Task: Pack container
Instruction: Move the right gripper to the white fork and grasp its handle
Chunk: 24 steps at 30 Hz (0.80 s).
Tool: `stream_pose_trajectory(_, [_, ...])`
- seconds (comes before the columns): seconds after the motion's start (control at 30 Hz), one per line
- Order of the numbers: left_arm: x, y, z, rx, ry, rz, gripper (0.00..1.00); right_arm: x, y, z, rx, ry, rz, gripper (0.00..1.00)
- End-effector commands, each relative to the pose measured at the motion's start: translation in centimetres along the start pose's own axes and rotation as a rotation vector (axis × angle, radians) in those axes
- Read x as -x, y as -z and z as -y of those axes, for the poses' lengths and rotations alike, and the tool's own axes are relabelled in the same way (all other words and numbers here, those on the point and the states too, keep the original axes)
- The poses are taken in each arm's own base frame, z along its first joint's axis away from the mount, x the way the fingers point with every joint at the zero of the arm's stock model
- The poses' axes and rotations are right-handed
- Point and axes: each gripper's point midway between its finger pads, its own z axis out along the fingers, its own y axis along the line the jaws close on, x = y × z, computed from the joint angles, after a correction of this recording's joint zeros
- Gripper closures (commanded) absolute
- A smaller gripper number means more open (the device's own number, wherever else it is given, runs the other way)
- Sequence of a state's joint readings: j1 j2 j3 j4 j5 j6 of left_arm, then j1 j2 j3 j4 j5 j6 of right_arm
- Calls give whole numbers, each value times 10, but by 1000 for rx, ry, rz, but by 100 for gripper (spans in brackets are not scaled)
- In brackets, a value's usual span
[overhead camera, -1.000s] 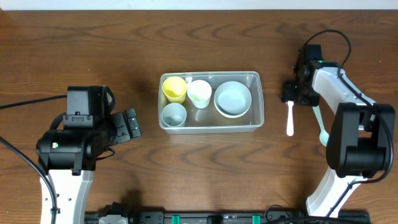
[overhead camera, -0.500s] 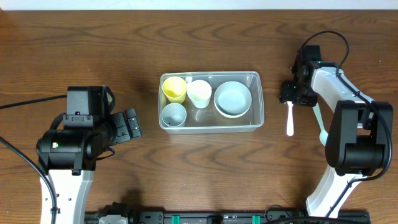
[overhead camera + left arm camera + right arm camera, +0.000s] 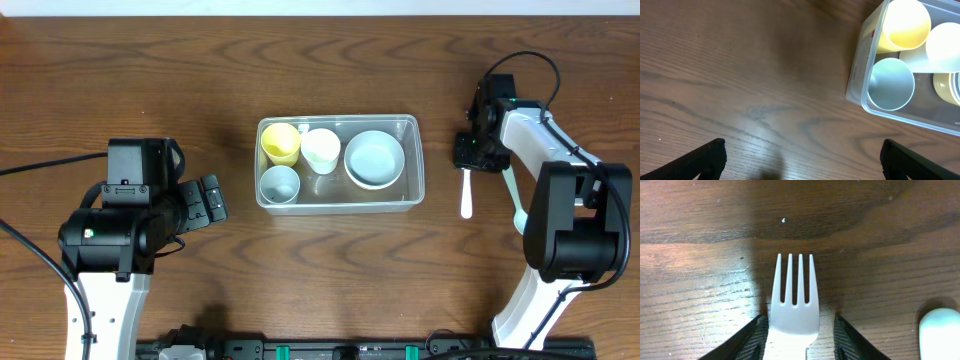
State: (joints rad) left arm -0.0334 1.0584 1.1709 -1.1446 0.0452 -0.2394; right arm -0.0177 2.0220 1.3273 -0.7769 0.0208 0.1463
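Observation:
The clear container (image 3: 414, 190) sits mid-table and holds a yellow cup (image 3: 281, 143), a white cup (image 3: 320, 150), a pale-blue cup (image 3: 279, 184) and a pale-blue bowl (image 3: 374, 158). A white plastic fork (image 3: 466, 195) lies on the table to its right. My right gripper (image 3: 466, 152) is low over the fork's head. In the right wrist view its fingers (image 3: 797, 340) straddle the fork (image 3: 794, 310), with a small gap on the right side. My left gripper (image 3: 212, 200) is open and empty left of the container (image 3: 860, 65), fingers (image 3: 802, 160) wide apart.
A pale-green utensil (image 3: 514, 200) lies just right of the fork, partly under the right arm; its rounded end shows in the right wrist view (image 3: 940, 332). Bare wood table lies between the left gripper and the container.
The right gripper has shifted slightly over the fork's head. The left arm, the container and its contents have not moved.

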Motion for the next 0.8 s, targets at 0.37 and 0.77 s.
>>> stream_pose_trajectory(0.37, [0,-1,-3,14,7,0,2,0,-11,-3,2,12,-6,72])
stream_pose_trajectory(0.77, [0,-1,-3,14,7,0,2,1,-11,-3,3,11,-3,89])
